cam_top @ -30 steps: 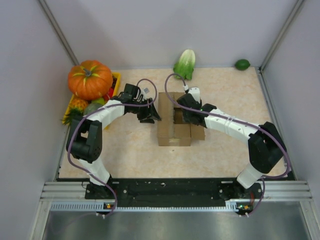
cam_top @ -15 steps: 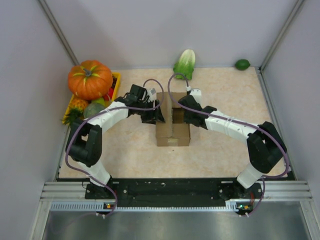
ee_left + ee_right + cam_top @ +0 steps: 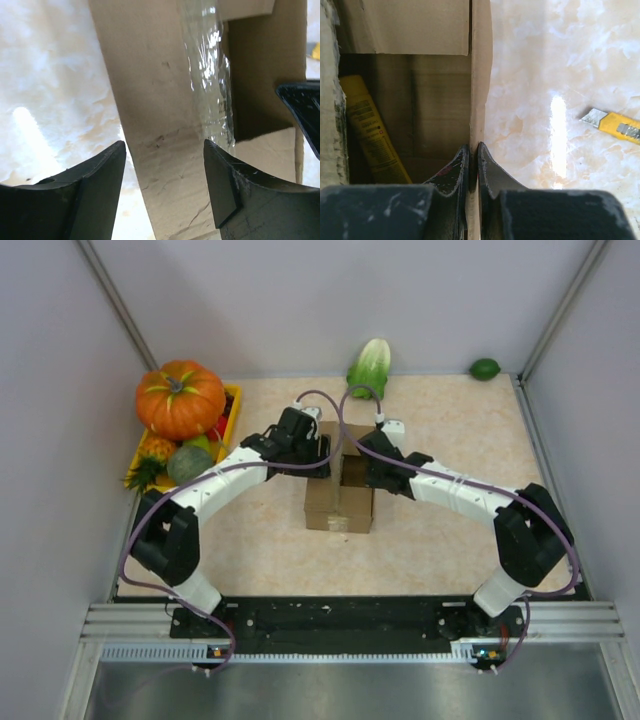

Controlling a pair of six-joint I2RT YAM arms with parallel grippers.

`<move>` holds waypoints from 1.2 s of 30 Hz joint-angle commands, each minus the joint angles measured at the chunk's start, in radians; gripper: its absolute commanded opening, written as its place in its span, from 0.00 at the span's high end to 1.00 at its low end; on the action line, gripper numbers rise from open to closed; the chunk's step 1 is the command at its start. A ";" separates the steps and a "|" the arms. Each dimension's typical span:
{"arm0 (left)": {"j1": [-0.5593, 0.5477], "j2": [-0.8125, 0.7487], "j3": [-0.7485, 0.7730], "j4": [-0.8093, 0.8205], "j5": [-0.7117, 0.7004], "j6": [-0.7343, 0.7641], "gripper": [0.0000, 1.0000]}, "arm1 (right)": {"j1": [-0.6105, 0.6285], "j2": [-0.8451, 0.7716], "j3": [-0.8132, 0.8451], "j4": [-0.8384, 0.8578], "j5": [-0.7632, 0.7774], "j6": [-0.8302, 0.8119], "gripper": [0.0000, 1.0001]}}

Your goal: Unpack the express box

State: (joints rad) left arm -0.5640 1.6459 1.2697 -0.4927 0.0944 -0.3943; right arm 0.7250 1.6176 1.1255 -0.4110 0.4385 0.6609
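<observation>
The express box point(image 3: 338, 502) stood mid bench point(image 3: 450, 540), flap-opening in hand. Right end effector point(image 3: 473, 165) was clamped on its right panel point(image 3: 481, 75); left end effector point(image 3: 162, 150), apart, straddled the taped flap point(image 3: 160, 100). Next move probably required closing there.

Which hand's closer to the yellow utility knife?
Right. The right hand pinches a wall of the express box, the utility knife lying on the table outside it; the left hand stands open over the opposite, taped flap.
</observation>
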 commanded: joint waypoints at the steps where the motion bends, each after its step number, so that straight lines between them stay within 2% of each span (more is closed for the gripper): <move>1: -0.008 -0.078 0.040 0.010 -0.241 -0.034 0.32 | 0.022 -0.025 0.013 -0.015 -0.080 0.025 1.00; 3: -0.007 -0.090 0.039 0.002 -0.265 -0.035 0.30 | 0.024 -0.030 0.022 -0.020 -0.083 0.020 1.00; 6: -0.008 -0.098 0.033 0.015 -0.240 -0.029 0.28 | 0.022 -0.035 0.029 -0.022 -0.089 0.011 0.94; 9: -0.023 -0.095 0.030 0.060 -0.165 0.015 0.24 | 0.022 -0.038 0.034 -0.020 -0.103 0.006 0.81; 10: -0.043 -0.083 0.040 0.062 -0.154 0.035 0.24 | 0.022 -0.044 0.034 -0.020 -0.104 0.006 0.73; 13: -0.095 -0.060 0.065 0.060 -0.214 0.089 0.19 | 0.022 -0.057 0.023 -0.012 -0.116 0.009 0.64; 18: -0.119 -0.029 0.094 0.040 -0.275 0.091 0.17 | 0.014 -0.093 -0.041 0.052 -0.159 0.017 0.65; 23: -0.129 -0.009 0.092 0.037 -0.355 0.051 0.17 | -0.016 -0.142 -0.165 0.191 -0.269 0.031 0.73; 27: -0.135 0.003 0.080 0.045 -0.410 0.040 0.17 | -0.029 -0.157 -0.225 0.277 -0.307 0.040 0.74; 36: -0.171 0.040 0.060 0.063 -0.426 0.041 0.18 | -0.067 -0.168 -0.323 0.451 -0.412 0.078 0.73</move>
State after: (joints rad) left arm -0.7181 1.6676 1.3315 -0.4702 -0.2916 -0.3450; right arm 0.6765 1.4593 0.8429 -0.0452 0.1226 0.7105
